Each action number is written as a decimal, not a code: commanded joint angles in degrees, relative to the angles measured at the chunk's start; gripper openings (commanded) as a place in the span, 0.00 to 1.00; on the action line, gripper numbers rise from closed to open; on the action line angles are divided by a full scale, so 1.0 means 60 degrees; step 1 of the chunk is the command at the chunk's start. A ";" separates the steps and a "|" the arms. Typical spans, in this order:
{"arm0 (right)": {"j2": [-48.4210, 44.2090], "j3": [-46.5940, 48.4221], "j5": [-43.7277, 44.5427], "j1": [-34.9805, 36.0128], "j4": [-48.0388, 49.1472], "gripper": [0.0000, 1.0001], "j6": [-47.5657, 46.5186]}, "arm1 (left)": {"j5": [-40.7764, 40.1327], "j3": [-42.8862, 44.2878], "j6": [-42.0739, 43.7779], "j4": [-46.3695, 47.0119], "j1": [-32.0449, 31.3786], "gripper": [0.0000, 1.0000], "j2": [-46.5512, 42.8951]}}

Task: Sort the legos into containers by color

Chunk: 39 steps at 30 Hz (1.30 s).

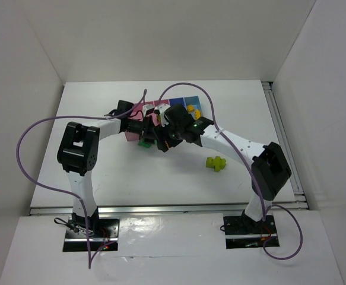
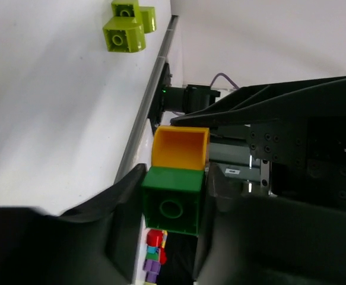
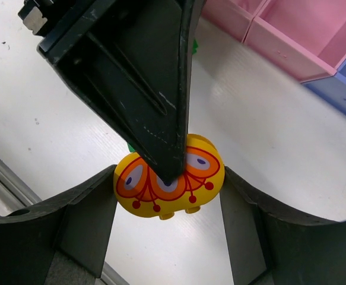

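Observation:
My left gripper (image 2: 173,205) is shut on a dark green brick (image 2: 173,200) with an orange-yellow piece (image 2: 180,148) joined to its far end. My right gripper (image 3: 168,191) is shut on that rounded yellow piece (image 3: 168,185), which has a red and orange eye pattern. The left arm's dark finger (image 3: 131,77) crosses in front of it. In the top view both grippers meet just in front of the bins (image 1: 177,102), with the green brick (image 1: 143,143) low between them. Two lime green bricks (image 1: 215,162) lie on the table to the right and also show in the left wrist view (image 2: 125,32).
The row of bins runs along the back, pink (image 1: 135,111) at left and light blue (image 1: 191,101) at right, with a yellow brick (image 1: 191,110) in the light blue one. The pink bins (image 3: 315,35) show at the upper right of the right wrist view. White walls enclose the table.

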 commanded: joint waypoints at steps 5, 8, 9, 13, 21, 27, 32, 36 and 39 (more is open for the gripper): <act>-0.0501 0.0131 0.0362 0.0085 0.0318 0.53 0.0167 | 0.0165 0.0224 -0.0063 0.0317 0.0209 0.15 -0.0265; -0.0750 -0.0118 0.0597 0.0085 0.0318 0.52 0.0255 | -0.0128 0.0224 -0.0311 0.0229 0.0546 0.00 -0.0354; -0.0751 -0.0119 0.0699 0.0085 0.0405 0.51 0.0255 | -0.0289 0.0224 -0.0312 0.0229 0.0635 0.00 -0.0441; -0.0751 -0.0222 0.0788 0.0085 0.0406 0.51 0.0255 | -0.0743 0.0252 -0.0298 -0.0033 0.0840 0.00 -0.0530; -0.0561 -0.0134 0.1211 0.0085 0.0406 0.49 0.0446 | -0.2369 0.0707 0.0055 -0.1090 0.0928 0.00 -0.0852; 0.0156 0.0771 0.2647 -0.0500 -0.0031 0.49 0.0928 | -0.6645 0.2283 0.0346 -0.3004 0.1104 0.00 -0.1174; 0.0654 0.1637 0.3963 -0.1334 -0.0501 0.49 0.1734 | -0.9822 0.2991 -0.0048 -0.3857 0.0915 0.00 -0.1277; 0.1357 0.2313 0.4201 -0.2169 -0.1029 0.49 0.2160 | -1.0661 0.4015 -0.0049 -0.4545 0.1001 0.00 -0.0825; 0.1563 0.2225 0.4100 -0.2579 -0.0619 0.49 0.2160 | -1.0880 0.5041 0.0069 -0.5189 0.1002 0.00 -0.0034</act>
